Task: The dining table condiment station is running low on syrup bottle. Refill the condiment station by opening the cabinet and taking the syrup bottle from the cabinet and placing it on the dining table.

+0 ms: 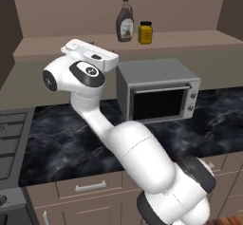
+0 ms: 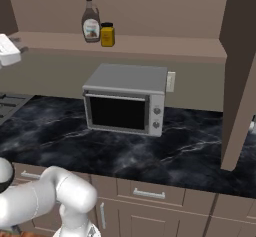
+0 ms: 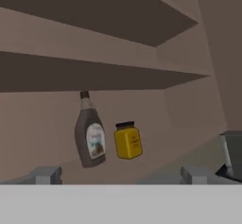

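On the bottom shelf of the open cabinet point(image 1: 57, 41) stands the syrup bottle point(image 1: 125, 20), upright, its pale label facing out. Just beside it, to the right in both base views, sits a short yellow jar point(image 1: 145, 33) with a black lid; the two are close together, and whether they touch cannot be told. Above them, in the hand view, two more shelves of the cabinet run across.

Below the shelf, a grey toaster oven point(image 1: 159, 90) rests on the black veined counter point(image 1: 61, 138), its dark glass door shut and two knobs on its right side. A stovetop point(image 1: 12, 138) shows at the counter's left end in the left base view. Drawers with silver handles point(image 2: 149, 194) line the front under the counter.

The white arm rises from the base and bends up and left, bringing the gripper point(image 3: 120, 175) level with the bottom shelf, left of the bottle in the left base view and well apart from it. Its fingers point(image 3: 46, 175) stand spread wide, with nothing between them. In the hand view the bottle and jar appear between the two fingertips, farther back on the shelf.
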